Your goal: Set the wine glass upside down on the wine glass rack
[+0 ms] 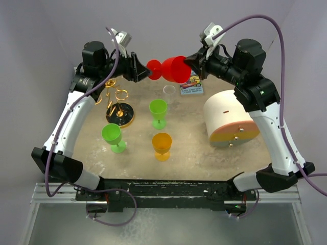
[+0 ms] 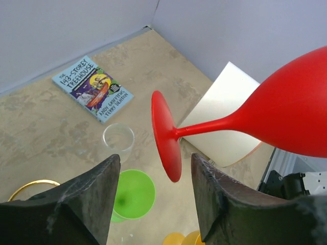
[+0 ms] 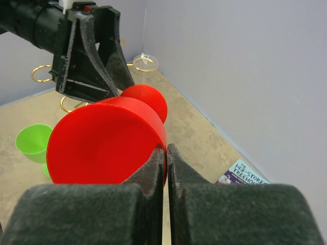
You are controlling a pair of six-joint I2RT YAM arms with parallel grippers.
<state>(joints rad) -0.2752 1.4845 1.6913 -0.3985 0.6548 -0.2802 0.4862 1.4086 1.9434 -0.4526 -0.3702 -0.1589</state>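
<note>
A red wine glass (image 1: 176, 69) hangs sideways high over the back of the table. My right gripper (image 1: 191, 62) is shut on its bowl rim, seen close in the right wrist view (image 3: 166, 153), with the rim (image 3: 102, 143) pinched between the fingers. My left gripper (image 1: 145, 69) is open, and the glass's round foot (image 2: 166, 135) sits just between its fingertips (image 2: 110, 171) without touching them. The gold wire rack (image 1: 121, 94) stands on its black disc base (image 1: 120, 115) below the left arm. One gold loop shows in the left wrist view (image 2: 30, 186).
Two green glasses (image 1: 158, 109) (image 1: 112, 135) and an orange glass (image 1: 162, 144) stand mid-table. A clear glass (image 1: 169, 90) and a book (image 1: 191, 84) lie behind them. A large white cylinder (image 1: 230, 120) lies at the right.
</note>
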